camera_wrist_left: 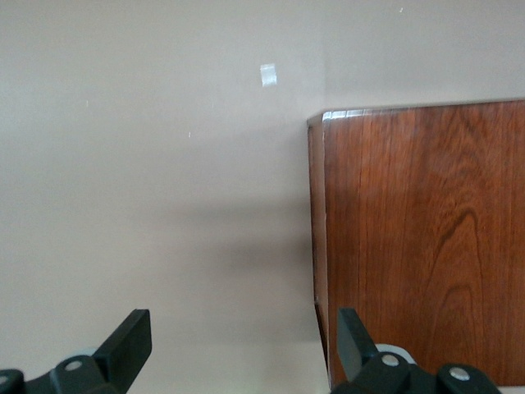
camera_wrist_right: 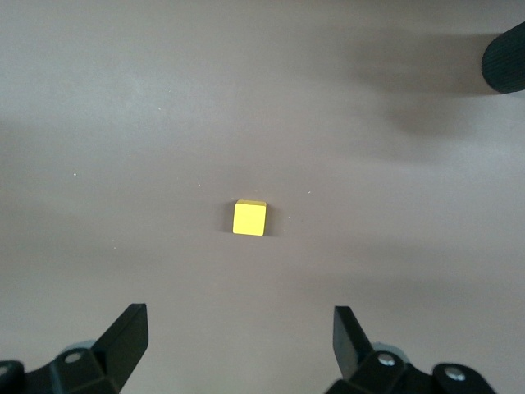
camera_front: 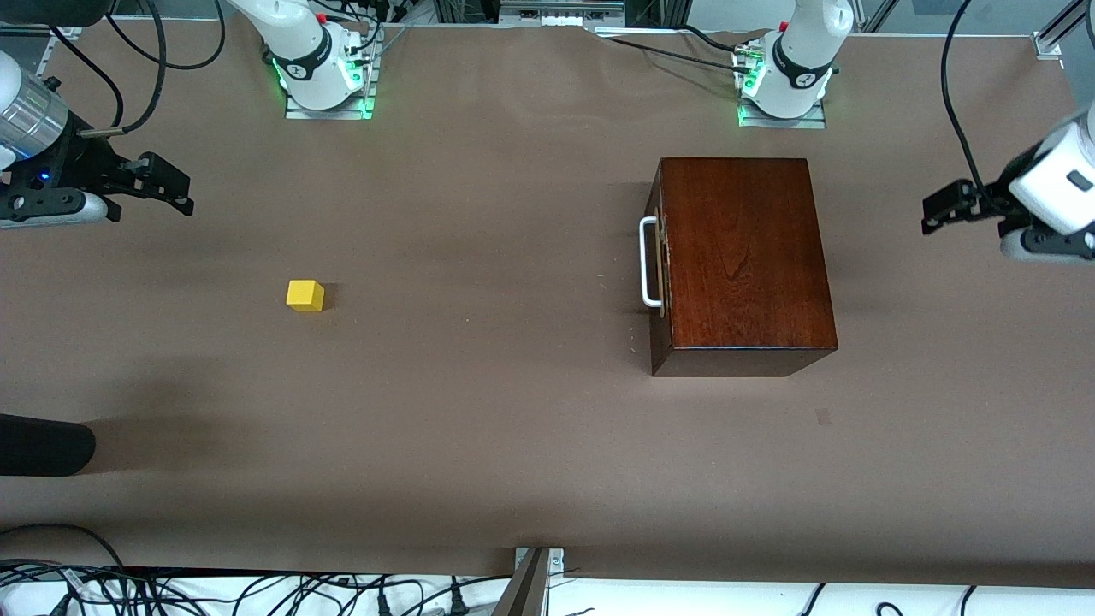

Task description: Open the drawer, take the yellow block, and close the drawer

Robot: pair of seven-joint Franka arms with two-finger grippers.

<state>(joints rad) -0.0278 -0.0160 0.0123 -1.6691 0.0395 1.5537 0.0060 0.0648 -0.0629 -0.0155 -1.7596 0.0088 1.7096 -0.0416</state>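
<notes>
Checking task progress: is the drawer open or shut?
Shut: the drawer front sits flush with the box, with no tray showing.

A brown table cover [camera_front: 479, 428] spans the scene — a dark rounded object [camera_front: 43, 445] juts in at the right arm's end, and tangled black cables [camera_front: 257, 595] lie along the edge nearest the camera.

yellow block [camera_front: 305, 295] bright yellow | drawer [camera_front: 663, 261] dark reddish-brown, white handle [camera_front: 648, 261]

I work in a robotics lab: my arms' bases [camera_front: 321, 64] are bolted to a brown-covered surface [camera_front: 513, 445], loose cables [camera_front: 257, 595] trailing along its edge
</notes>
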